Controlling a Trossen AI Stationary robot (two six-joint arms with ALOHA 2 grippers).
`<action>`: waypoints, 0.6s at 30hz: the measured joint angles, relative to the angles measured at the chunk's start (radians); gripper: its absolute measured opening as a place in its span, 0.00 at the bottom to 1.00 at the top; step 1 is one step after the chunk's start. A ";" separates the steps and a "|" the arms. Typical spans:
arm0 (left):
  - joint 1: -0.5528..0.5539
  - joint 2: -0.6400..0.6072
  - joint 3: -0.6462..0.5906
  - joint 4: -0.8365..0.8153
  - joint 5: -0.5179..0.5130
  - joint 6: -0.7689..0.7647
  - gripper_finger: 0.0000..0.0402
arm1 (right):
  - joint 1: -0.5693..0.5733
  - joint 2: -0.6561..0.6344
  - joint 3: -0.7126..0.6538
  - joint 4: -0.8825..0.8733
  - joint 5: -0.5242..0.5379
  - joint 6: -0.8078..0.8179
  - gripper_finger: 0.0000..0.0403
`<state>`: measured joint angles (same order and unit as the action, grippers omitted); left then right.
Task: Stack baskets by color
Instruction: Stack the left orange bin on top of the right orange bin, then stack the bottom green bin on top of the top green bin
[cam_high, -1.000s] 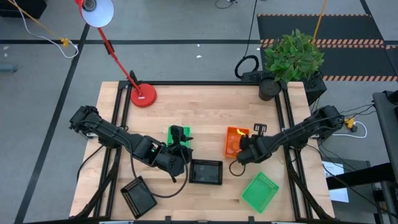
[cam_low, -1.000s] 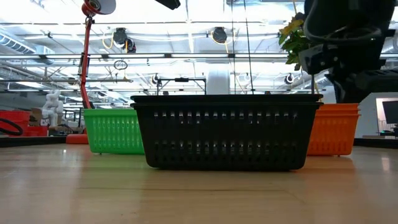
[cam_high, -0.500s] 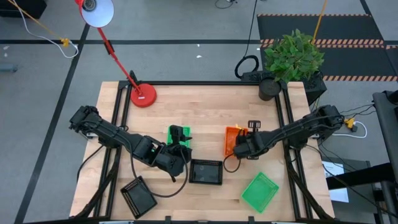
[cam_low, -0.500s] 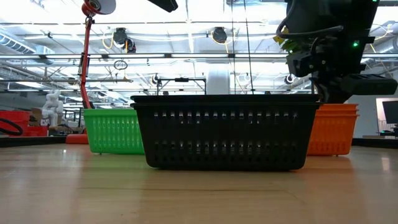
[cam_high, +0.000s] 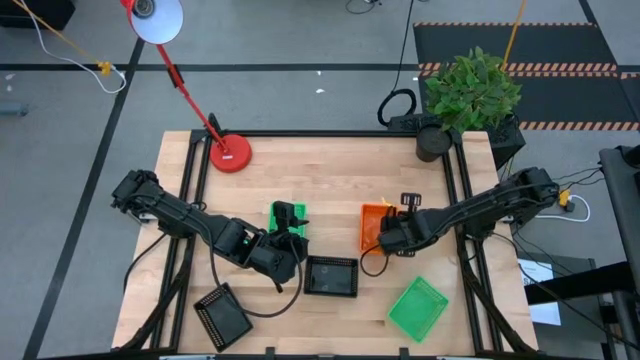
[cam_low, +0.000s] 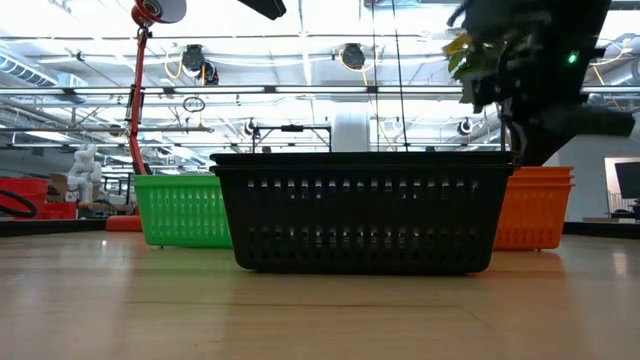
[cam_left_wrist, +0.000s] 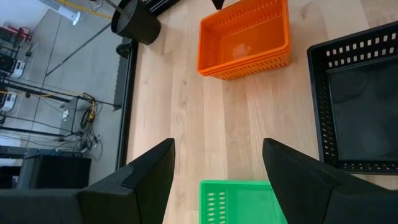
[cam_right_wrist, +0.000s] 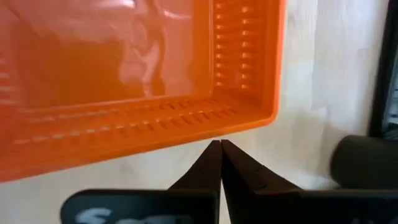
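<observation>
A stack of orange baskets (cam_high: 374, 222) stands right of the table's middle, and my right gripper (cam_right_wrist: 219, 144) hovers shut just outside its rim (cam_right_wrist: 186, 118), near one corner. A green basket (cam_high: 281, 214) rests on the table left of centre. Above it my left gripper (cam_left_wrist: 217, 168) stands open, a finger on either side and clear of it. One black basket (cam_high: 331, 277) sits at the near middle and another (cam_high: 222, 315) at the near left. A second green basket (cam_high: 417, 307) lies at the near right. My right gripper's shut fingertips (cam_right_wrist: 214, 155) point down beside the orange stack's outer wall (cam_right_wrist: 205, 127), close to its corner. I cannot tell whether they touch it. The stack rests flat on the table.
A red lamp base (cam_high: 230, 154) stands at the far left of the table and a potted plant (cam_high: 470, 95) at the far right corner. Bare wood lies between the orange stack and the black basket (cam_left_wrist: 249, 112).
My right gripper has shifted a little toward the table's left, closer over the orange stack's corner. It has turned slightly and stayed shut. The orange stack has shifted slightly to the left; the other baskets have not moved.
</observation>
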<state>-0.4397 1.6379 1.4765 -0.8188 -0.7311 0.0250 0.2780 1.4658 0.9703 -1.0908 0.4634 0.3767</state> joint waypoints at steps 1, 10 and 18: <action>0.000 0.000 0.000 0.000 0.000 0.000 0.61 | 0.006 -0.017 0.000 0.002 -0.016 0.018 0.00; 0.000 0.000 0.000 0.000 0.000 0.000 0.61 | 0.132 -0.145 0.006 -0.004 -0.241 0.300 0.00; 0.000 0.000 0.000 0.000 0.000 0.000 0.61 | 0.361 -0.151 0.089 0.035 -0.318 0.496 0.00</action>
<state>-0.4399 1.6379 1.4765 -0.8188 -0.7311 0.0254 0.6388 1.3144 1.0596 -1.0563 0.1454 0.8729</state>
